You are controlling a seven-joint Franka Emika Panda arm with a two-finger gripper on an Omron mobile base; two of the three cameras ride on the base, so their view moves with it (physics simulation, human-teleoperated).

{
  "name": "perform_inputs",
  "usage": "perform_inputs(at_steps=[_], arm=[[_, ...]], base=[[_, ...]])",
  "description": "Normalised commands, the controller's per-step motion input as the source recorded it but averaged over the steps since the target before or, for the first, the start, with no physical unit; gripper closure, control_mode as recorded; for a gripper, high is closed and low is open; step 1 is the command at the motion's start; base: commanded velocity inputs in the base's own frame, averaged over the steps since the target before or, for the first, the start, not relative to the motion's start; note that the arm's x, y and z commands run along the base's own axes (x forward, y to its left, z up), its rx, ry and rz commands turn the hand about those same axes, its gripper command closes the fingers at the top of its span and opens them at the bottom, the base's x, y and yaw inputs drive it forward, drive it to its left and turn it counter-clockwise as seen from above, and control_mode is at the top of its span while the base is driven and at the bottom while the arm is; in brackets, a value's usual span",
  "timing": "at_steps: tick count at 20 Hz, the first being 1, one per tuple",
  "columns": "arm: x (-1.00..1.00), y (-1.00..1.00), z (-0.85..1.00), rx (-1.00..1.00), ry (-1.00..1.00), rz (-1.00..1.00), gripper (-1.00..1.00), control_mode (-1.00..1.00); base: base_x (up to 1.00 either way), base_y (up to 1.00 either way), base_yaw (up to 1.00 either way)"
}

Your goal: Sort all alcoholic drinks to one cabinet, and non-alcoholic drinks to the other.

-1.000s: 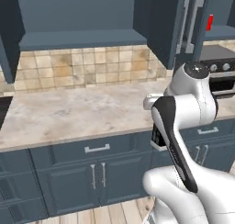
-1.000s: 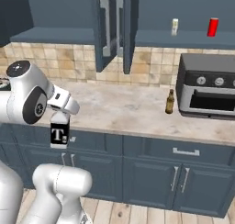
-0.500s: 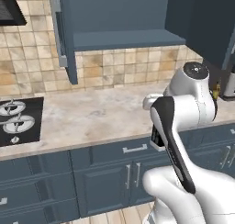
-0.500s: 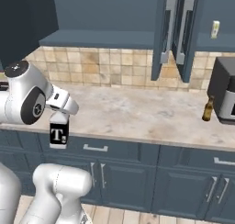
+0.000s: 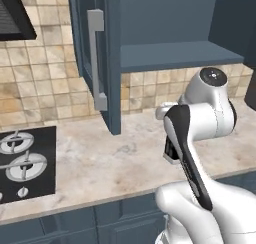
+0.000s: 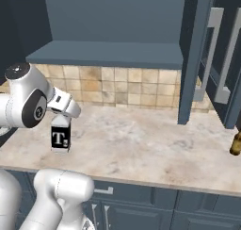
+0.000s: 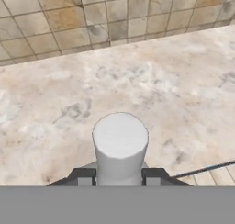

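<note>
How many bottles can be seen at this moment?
2. The liquor bottle with the black label hangs in the gripper, held by its neck above the counter's front edge. The brown beer bottle stands on the counter at the right base view's far right edge, partly cut off.

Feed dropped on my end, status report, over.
Gripper shut on liquor bottle, held upright over counter. Open cabinet shelf ahead, bare. Beer bottle on counter, far right. Nothing in the way.

I count two bottles: one clear liquor bottle [image 6: 60, 135] with a black label and one brown beer bottle [image 6: 236, 144] at the edge. I see one open wall cabinet [image 6: 108, 53], and one stovetop [image 5: 25, 163].
</note>
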Motion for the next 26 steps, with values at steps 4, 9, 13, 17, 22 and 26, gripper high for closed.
perform_inputs(at_steps=[4, 9, 13, 17, 22, 26], arm=[[0.0, 0.0, 0.0, 0.0, 0.0, 0.0, 1.0, 1.0], [0.07, 0.01, 0.08, 0.0, 0.0, 0.0, 1.0, -1.0], [0.0, 0.0, 0.42, 0.0, -0.12, 0.0, 1.0, -1.0], [0.0, 0.0, 0.62, 0.0, -0.22, 0.01, 1.0, -1.0], [0.1, 0.0, 0.58, 0.0, -0.2, 0.04, 1.0, -1.0], [0.33, 0.0, 0.54, 0.0, -0.14, 0.05, 1.0, -1.0]], base=[[0.84, 0.28, -0.01], [0.38, 0.1, 0.0], [0.0, 0.0, 0.0], [0.0, 0.0, 0.0], [0.0, 0.0, 0.0], [0.0, 0.0, 0.0]])
